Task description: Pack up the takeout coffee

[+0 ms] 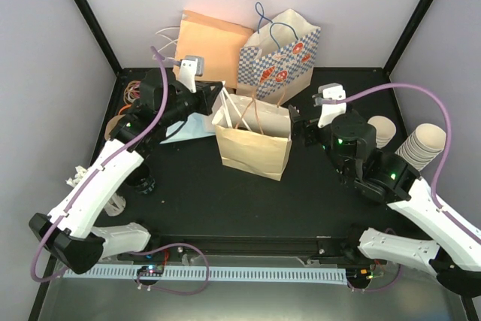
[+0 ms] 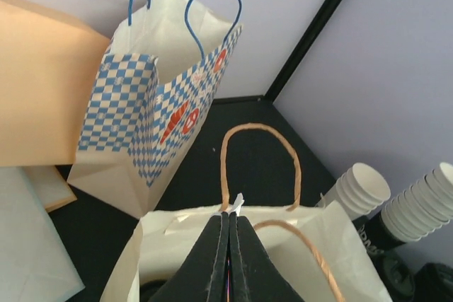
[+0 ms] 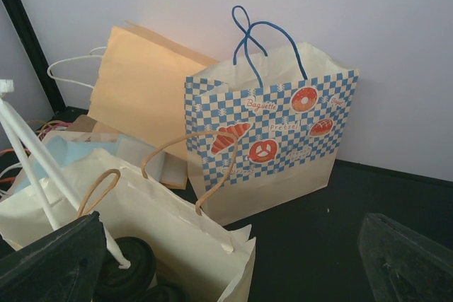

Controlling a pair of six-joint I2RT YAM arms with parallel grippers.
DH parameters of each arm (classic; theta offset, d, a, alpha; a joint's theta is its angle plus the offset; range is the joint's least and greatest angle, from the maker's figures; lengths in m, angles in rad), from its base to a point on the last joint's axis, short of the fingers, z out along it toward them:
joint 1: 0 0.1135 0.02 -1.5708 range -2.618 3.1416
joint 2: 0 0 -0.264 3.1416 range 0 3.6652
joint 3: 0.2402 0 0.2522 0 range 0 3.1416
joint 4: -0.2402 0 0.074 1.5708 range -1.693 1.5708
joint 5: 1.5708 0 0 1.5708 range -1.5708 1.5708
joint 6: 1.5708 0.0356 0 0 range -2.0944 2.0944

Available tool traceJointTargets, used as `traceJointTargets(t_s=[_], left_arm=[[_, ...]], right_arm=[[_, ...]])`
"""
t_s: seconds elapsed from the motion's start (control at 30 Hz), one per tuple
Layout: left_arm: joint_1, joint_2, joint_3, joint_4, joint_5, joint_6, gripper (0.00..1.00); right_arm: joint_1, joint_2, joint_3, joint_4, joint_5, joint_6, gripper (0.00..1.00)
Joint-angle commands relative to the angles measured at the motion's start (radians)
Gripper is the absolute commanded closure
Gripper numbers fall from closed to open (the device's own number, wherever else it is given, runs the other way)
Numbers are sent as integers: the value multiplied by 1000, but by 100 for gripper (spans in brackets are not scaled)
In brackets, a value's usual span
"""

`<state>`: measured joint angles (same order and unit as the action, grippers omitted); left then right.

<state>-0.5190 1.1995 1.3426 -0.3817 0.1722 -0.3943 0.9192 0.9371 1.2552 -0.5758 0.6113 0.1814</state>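
- Takeout coffee, a small cream-white paper cup under a black round plastic lid (image 3: 132,262), sits down inside the cream-white paper bag (image 1: 252,152) at the middle of the black worktop (image 1: 195,201). Only the lid shows; the cup wall is hidden.
- Left gripper (image 2: 228,225) has its jaws pressed together above the bag. A sliver of white pokes up between the tips, so I judge it is pinching the white straws that hang into the bag.
- Right gripper (image 3: 232,245) has its jaws wide apart and empty, just beside the bag's right rim.
- Judged step: the coffee looks placed, and the free arm needs to clear out.
- To do that well, lift straight up, away from the bag's tan twisted handles (image 2: 258,127). The left pinch should open so the straws drop into the bag.
- A second dark round shape (image 3: 164,292) lies beside the lid in the bag; I cannot tell what it is.
- Only the right wrist view shows the lid in the bag. The top view shows both arms flanking the bag but not its contents.
- Only the left wrist view shows the closed jaws close up, with stacked lidless cream paper cups (image 2: 425,203) beyond the bag.
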Motion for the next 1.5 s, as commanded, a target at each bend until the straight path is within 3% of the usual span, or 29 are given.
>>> traceJointTargets(t_s=[0.0,0.17,0.2,0.27,0.3,0.37,0.53,0.73,0.93,1.17,1.3,1.47], left_arm=[[-7,-23,61,-105,25,47,99],[-7,-17,55,-107,42,66,96],[-7,-11,60,-112,61,73,87],[-7,8,87,-137,81,80,32],[-6,20,102,-151,82,77,22],[-7,39,127,-173,102,90,15],[-5,44,172,-203,85,103,7],[10,-22,158,-227,-52,135,1],[58,-107,-23,-162,-159,89,1],[156,-229,-333,-10,-227,7,1],[213,-249,-469,72,-201,-3,1],[218,-225,-568,175,-157,-2,1]], right_arm=[[-3,0,0,8,7,11,0],[-3,0,-7,4,5,15,0],[-3,0,-6,1,5,17,0],[-3,0,-5,-4,2,19,0],[-3,0,-5,-5,2,21,0],[-3,0,-7,-8,2,23,0],[-3,11,-7,-32,5,31,0],[-20,19,-8,-56,24,30,0],[-202,4,-37,-20,-96,46,0],[-475,-97,-282,123,-331,135,0],[-515,-151,-439,202,-354,160,0],[-516,-282,-706,435,-354,99,1]])
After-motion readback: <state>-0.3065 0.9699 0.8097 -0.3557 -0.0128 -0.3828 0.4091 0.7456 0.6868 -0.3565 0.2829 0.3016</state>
